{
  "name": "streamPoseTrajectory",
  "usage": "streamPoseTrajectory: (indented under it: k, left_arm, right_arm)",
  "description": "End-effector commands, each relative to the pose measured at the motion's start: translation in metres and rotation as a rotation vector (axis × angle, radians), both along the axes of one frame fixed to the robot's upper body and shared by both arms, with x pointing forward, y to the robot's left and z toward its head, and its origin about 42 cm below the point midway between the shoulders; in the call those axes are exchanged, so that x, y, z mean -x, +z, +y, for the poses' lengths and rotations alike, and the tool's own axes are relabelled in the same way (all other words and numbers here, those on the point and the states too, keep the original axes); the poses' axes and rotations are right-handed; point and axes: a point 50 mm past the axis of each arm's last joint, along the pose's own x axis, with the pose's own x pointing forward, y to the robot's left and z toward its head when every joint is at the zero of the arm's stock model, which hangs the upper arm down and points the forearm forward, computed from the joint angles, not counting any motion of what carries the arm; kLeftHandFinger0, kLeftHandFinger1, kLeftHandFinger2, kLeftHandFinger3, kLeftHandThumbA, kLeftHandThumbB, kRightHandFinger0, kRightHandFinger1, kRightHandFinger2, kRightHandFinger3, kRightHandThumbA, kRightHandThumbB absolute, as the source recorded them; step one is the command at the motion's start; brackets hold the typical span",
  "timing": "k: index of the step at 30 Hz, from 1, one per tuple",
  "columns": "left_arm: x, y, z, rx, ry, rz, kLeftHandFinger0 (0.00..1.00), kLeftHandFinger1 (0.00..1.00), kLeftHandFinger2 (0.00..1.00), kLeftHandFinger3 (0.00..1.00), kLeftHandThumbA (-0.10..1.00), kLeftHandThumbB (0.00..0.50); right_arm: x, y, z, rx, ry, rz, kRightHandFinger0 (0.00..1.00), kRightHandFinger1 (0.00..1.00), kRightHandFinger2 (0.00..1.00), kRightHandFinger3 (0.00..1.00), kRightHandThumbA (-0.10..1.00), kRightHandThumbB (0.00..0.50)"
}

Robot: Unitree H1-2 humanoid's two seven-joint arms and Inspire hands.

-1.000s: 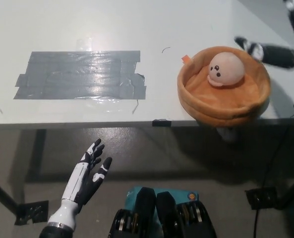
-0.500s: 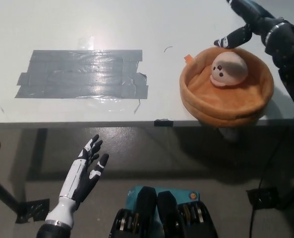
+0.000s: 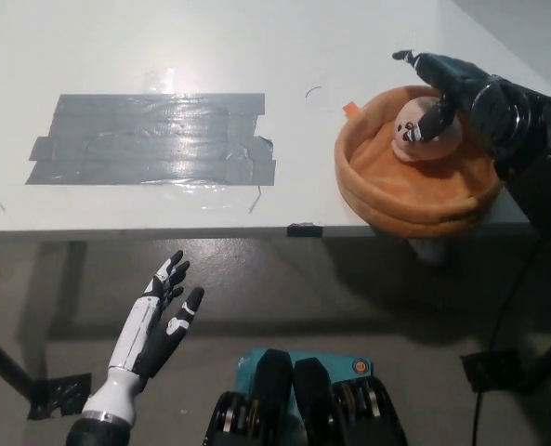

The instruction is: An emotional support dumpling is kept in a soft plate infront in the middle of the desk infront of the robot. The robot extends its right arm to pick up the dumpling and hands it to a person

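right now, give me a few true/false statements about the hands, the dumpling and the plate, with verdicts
1. The plush dumpling sits inside the orange soft plate. True.
2. The black right hand is over the dumpling, one of its fingers lying across it. True.
3. The dumpling has been lifted clear of the plate. False: it is low in the plate, not raised above the rim.
4. The white left hand rests on the grey tape patch. False: it is below the desk edge, open and holding nothing.
5. The soft plate stands in the middle of the tape patch. False: it is apart from it, toward the right arm's side, at the desk's front edge.
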Motion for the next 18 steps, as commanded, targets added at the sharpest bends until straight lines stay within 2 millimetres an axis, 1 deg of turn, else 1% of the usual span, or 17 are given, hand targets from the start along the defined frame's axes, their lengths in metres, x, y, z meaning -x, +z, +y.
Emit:
streamPoseTrajectory:
  k: [1,2,4,6,8,10,18]
  left_arm:
    - [-0.003,0.014,0.003,-0.001,-0.011,-0.065,1.00,1.00,1.00,1.00,0.83,0.000]
    - [-0.002,0.013,0.003,0.004,-0.010,-0.063,1.00,1.00,1.00,1.00,0.83,0.000]
    - [-0.002,0.012,0.004,0.007,-0.010,-0.062,1.00,1.00,1.00,1.00,0.83,0.000]
    - [-0.002,0.011,0.004,0.010,-0.010,-0.061,1.00,1.00,1.00,1.00,0.83,0.000]
    - [-0.002,0.012,0.004,0.008,-0.009,-0.059,1.00,1.00,1.00,1.00,0.83,0.000]
    - [-0.001,0.012,0.004,0.006,-0.007,-0.056,1.00,1.00,1.00,1.00,0.85,0.003]
    - [-0.001,0.013,0.003,0.003,-0.010,-0.060,1.00,1.00,1.00,1.00,0.86,0.000]
  right_arm:
    - [-0.001,0.030,-0.004,0.037,0.005,-0.038,1.00,1.00,1.00,1.00,0.87,0.353]
    - [-0.001,0.028,-0.004,0.050,0.005,-0.033,1.00,1.00,1.00,1.00,0.88,0.365]
    - [0.000,0.028,-0.003,0.060,0.002,-0.026,1.00,1.00,1.00,1.00,0.88,0.367]
    - [-0.002,0.025,-0.004,0.058,-0.007,-0.021,1.00,1.00,1.00,1.00,0.85,0.360]
    - [-0.004,0.022,-0.007,0.051,-0.017,-0.017,1.00,1.00,1.00,1.00,0.83,0.373]
    - [-0.005,0.019,-0.010,0.049,-0.026,-0.010,1.00,1.00,1.00,1.00,0.82,0.369]
    - [-0.010,0.005,-0.015,0.027,-0.052,0.024,1.00,1.00,1.00,1.00,0.82,0.392]
